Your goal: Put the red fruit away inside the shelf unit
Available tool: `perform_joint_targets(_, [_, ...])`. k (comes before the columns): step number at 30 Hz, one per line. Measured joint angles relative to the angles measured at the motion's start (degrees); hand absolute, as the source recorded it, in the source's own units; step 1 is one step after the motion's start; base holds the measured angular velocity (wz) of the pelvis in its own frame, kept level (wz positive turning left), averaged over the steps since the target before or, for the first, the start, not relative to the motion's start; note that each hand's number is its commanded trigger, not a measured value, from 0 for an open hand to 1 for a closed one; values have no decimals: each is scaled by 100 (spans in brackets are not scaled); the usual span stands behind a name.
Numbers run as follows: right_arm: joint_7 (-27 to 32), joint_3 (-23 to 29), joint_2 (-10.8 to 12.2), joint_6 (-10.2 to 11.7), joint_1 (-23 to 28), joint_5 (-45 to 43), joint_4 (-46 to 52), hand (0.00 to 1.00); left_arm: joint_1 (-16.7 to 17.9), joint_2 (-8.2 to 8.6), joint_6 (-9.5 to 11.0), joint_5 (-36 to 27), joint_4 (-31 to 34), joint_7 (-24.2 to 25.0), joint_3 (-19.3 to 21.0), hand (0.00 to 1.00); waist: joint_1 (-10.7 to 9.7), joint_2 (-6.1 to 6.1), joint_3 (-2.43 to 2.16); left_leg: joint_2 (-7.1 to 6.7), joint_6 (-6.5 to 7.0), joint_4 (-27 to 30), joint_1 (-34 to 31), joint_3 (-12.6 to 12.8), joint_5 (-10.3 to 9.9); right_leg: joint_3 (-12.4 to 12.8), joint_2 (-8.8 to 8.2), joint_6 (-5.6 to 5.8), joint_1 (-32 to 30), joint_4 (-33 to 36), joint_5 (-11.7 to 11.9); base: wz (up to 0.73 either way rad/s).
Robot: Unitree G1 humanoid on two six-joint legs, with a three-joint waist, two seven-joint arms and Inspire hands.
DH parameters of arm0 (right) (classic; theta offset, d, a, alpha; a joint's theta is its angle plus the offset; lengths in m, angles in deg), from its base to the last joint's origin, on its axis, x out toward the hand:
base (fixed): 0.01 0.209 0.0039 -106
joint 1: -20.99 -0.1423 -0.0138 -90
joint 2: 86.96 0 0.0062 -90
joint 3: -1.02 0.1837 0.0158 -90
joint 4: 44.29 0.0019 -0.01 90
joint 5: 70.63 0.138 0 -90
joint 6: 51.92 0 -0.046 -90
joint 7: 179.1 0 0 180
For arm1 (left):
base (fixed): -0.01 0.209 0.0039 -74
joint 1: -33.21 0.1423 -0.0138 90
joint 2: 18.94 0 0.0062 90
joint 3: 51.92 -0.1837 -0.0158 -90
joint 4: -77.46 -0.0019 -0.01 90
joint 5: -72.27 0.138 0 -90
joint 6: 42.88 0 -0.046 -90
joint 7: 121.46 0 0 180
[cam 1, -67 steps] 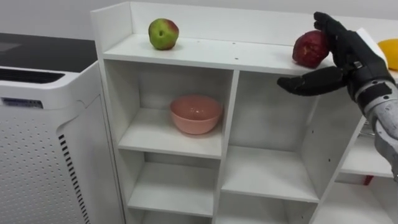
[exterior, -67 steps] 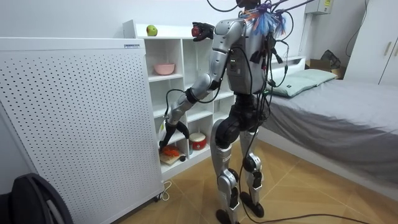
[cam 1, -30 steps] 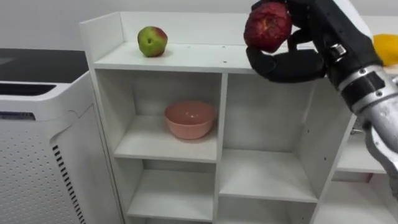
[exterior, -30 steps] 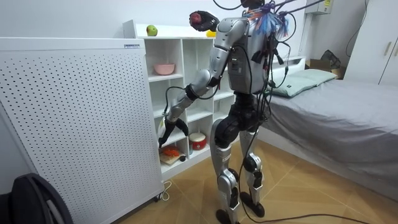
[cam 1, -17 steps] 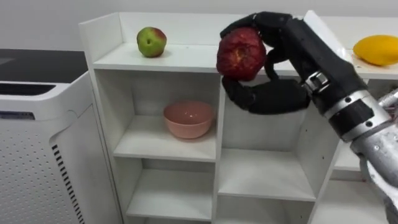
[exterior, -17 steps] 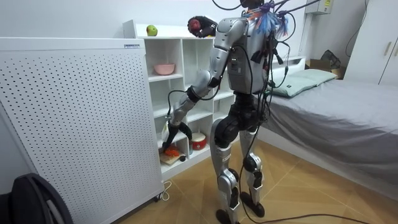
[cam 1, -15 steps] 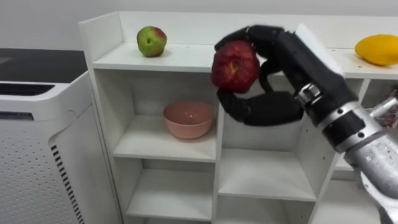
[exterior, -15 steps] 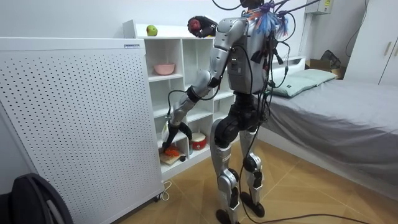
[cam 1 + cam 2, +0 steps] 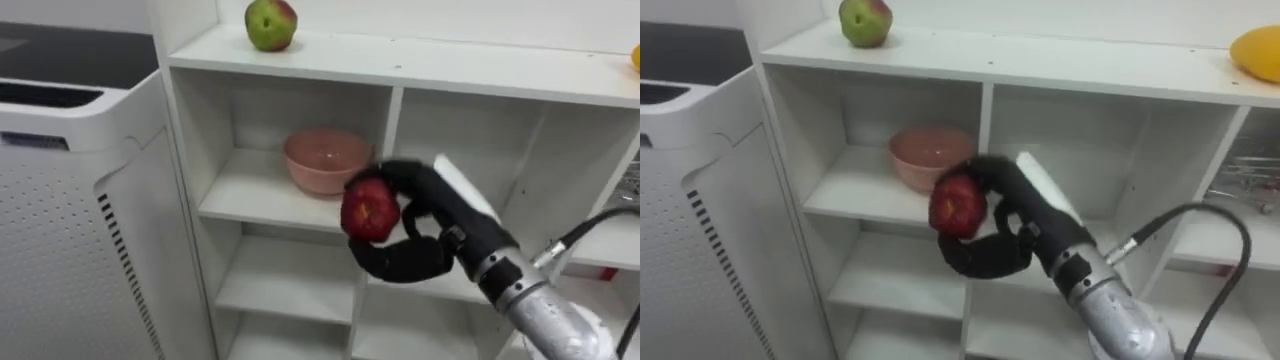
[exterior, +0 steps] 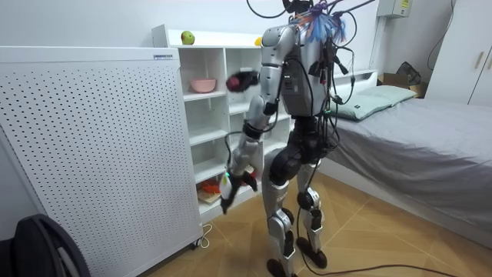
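My right hand [image 9: 425, 238] is shut on a dark red apple [image 9: 369, 210], thumb underneath and fingers curled over its top. It holds the apple in front of the white closet [image 9: 420, 68], at the middle shelf's height, just right of a pink bowl [image 9: 324, 160] that stands in the upper left compartment. A green-red apple [image 9: 271, 22] rests on the closet's top board at the left, and a yellow fruit [image 9: 1258, 50] lies at its right end. In the room view I stand facing the closet, with my left hand [image 10: 230, 185] hanging low before the bottom shelves.
A white perforated appliance [image 9: 70, 200] stands right against the closet's left side. The compartments under and right of the bowl are bare. A red pot [image 10: 244, 175] sits on the closet's bottom shelf. A bed [image 10: 415, 138] lies behind me.
My right hand has come down with the red apple from the top board's height to the bowl's shelf level. My head view has dipped. My left arm has swung out from the lower shelves.
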Motion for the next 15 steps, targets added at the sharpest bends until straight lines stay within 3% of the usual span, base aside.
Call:
perform_joint_targets(3, [38, -13, 97, 2, 100, -388, -311, 100, 277, -24, -11, 81, -269, -379, 2, 0, 253, 24, 34, -4, -11, 517, -534, 10, -93, -30, -59, -65, -470, 385, -131, -9])
perform_joint_targets(5, [189, -7, 39, 103, 10, -469, -320, 100, 370, -60, -36, 75, -270, -526, -12, 0, 261, 32, 50, -13, 36, 858, -924, 79, -221, -22, -115, -81, -825, 741, -339, 23])
perform_joint_targets(6, [314, -11, 40, 234, -106, -465, -413, 100, 369, -67, -45, 67, -263, -602, -18, 0, 289, 13, 105, -23, 25, 1079, -1170, 74, -254, -24, -153, -123, -1045, 983, -440, 26])
perform_joint_targets(7, [351, -25, 51, 287, -151, -462, -483, 100, 378, -63, -45, 55, -265, -635, -31, 0, 300, 10, 115, -22, 20, 1168, -1268, 63, -272, -37, -172, -145, -1133, 1097, -474, 25])
perform_joint_targets(9, [465, -52, 48, 441, -172, -461, -701, 100, 389, -48, -29, 37, -238, -720, -129, 0, 336, 0, 120, -12, 6, 1505, -1572, 66, -366, -73, -232, -174, -1377, 1419, -684, 33])
perform_joint_targets(12, [691, -50, 47, 620, -174, -455, -942, 100, 387, -39, -12, 0, -58, -884, -236, 0, 440, 14, 130, 47, -29, 1943, -2063, 8, -390, -105, -240, -232, -1814, 1795, -738, 11])
perform_joint_targets(15, [890, -236, 38, 632, -150, -414, -1109, 100, 439, -56, 9, -90, 9, -1079, -350, 0, 570, 43, 141, 115, -78, 2339, -2466, 0, -465, -81, -215, -307, -2223, 2151, -788, -10])
